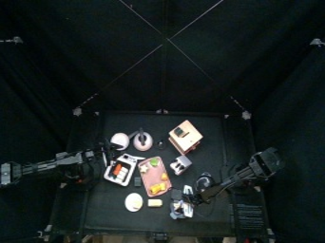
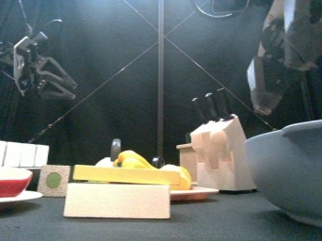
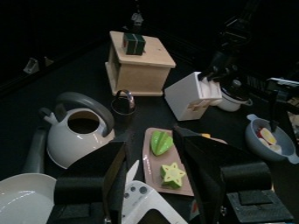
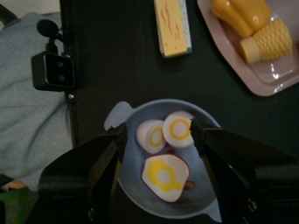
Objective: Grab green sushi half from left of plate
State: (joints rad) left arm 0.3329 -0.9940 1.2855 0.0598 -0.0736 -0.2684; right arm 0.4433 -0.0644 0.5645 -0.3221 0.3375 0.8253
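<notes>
The green sushi half [image 2: 53, 178], a white block with a green round face, stands left of the pink plate [image 2: 199, 193] in the front view. I cannot pick it out in the other views. My left gripper [image 3: 163, 188] is open and empty, hanging high [image 2: 38, 66] over the table's left side [image 1: 91, 171]. A white tray corner [image 3: 135, 206] shows between its jaws, and the pink plate [image 3: 149, 156] lies just ahead. My right gripper [image 4: 162, 166] is open and empty above a grey bowl [image 4: 131, 131] of egg halves.
A kettle [image 3: 77, 131], a white bowl [image 3: 24, 197], a wooden box [image 3: 138, 63] and a knife block [image 3: 197, 93] stand around the pink plate. A butter block [image 2: 116, 200] lies at the front. White sushi pieces [image 2: 15, 153] stand at the far left.
</notes>
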